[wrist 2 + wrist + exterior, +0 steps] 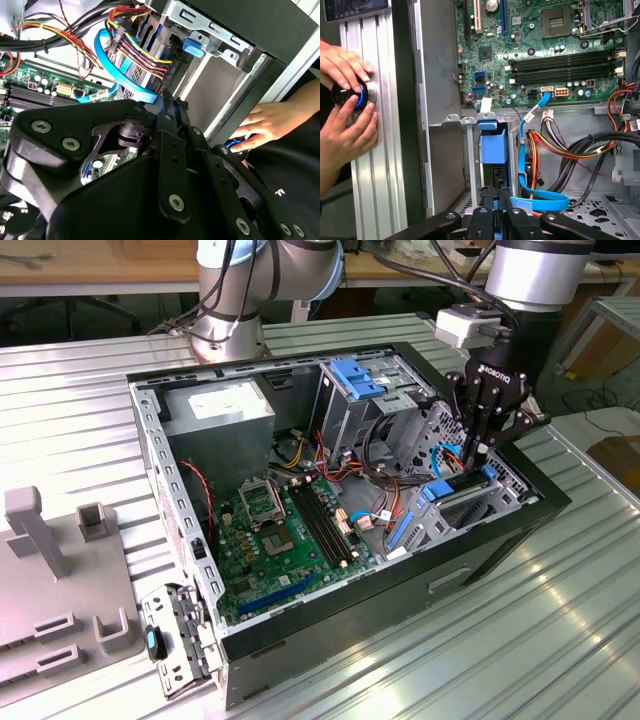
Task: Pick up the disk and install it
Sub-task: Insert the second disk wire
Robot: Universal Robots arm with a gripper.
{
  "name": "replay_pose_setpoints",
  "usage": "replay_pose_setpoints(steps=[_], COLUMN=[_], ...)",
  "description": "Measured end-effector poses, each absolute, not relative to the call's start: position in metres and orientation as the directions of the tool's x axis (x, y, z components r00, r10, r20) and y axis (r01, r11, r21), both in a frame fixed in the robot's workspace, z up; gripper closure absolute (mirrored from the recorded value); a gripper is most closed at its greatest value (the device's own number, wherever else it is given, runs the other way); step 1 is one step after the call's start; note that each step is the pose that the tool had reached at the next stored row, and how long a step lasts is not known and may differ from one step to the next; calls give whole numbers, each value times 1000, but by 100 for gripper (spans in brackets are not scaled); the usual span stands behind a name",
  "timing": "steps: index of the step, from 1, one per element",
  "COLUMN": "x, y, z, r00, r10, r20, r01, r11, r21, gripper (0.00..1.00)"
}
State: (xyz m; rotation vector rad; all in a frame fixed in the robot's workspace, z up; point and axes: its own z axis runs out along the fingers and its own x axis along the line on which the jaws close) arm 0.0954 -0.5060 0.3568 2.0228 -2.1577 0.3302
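We see the black gripper (477,452) lowered into the drive-bay corner of the open black desktop computer case (300,630), which lies on its side on the ribbed metal tabletop (500,640). In the exterior view its slim black fingers (480,425) point down and look pressed together, their tips right at the bright blue plastic carrier of the disk (455,490), which sits in the bay on the exterior view's right side of the case. We cannot tell whether the fingers actually pinch the carrier or merely touch it, since the tips are crowded by cables.

In the first wrist view the fingers (492,207) run close side by side toward a blue plastic piece (492,142) standing in the grey metal bay, with a flat blue cable (540,200) curving just beside them. The green motherboard (545,50) lies beyond.

In the second wrist view the black linkage of the gripper (167,107) reaches toward a bundle of coloured wires (137,50).

A person's 2 hands (345,105) rest on a round black knob with a blue ring (350,95) on the tabletop beside the case.
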Motion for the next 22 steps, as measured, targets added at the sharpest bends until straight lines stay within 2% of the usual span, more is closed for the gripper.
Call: replay_pose_setpoints(steps=[1, 4, 5, 14, 16, 19, 22], x=[94, 91, 91, 91, 91, 91, 91], y=[-506, -508, -511, -512, -514, -518, -521], z=[357, 356, 356, 356, 355, 355, 355], r00=[-70, -69, -69, -69, -69, -70, -70], r10=[-962, -976, -978, -979, -980, -987, -988], r20=[266, 206, 197, 194, 184, 147, 137], r01=[-997, -996, -996, -996, -996, -996, -996], r11=[58, 57, 58, 58, 58, 61, 61], r21=[-53, -64, -63, -63, -62, -64, -67], gripper=[84, 84, 84, 84, 84, 84, 84])
